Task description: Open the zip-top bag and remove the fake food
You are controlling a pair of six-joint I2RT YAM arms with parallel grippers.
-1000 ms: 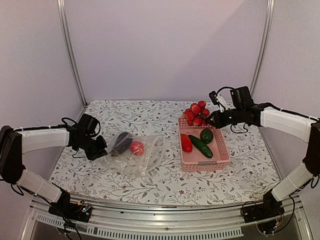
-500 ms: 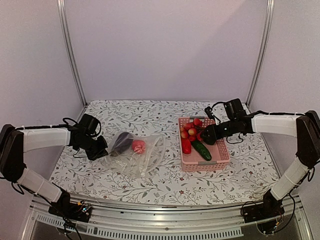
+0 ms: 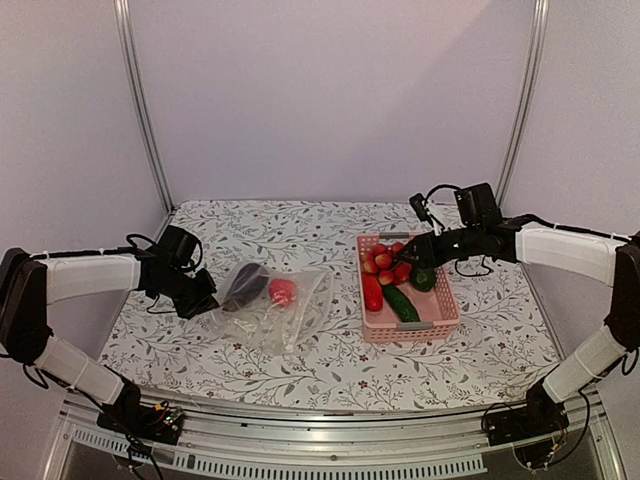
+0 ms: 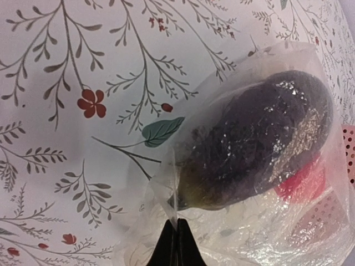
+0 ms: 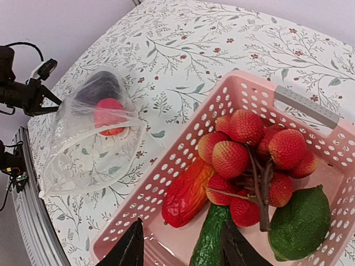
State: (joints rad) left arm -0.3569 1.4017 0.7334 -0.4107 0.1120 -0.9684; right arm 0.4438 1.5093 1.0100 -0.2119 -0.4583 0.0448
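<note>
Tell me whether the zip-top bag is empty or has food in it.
Not empty. A dark purple eggplant and a red piece lie inside the clear zip-top bag, seen through its plastic.

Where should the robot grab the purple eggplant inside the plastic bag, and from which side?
Pinch the eggplant across its rounded middle, the short way, as it lies on its side. Probably come from the pink basket side, where the zip-top bag seems to gape; the left gripper pinches the opposite edge.
</note>
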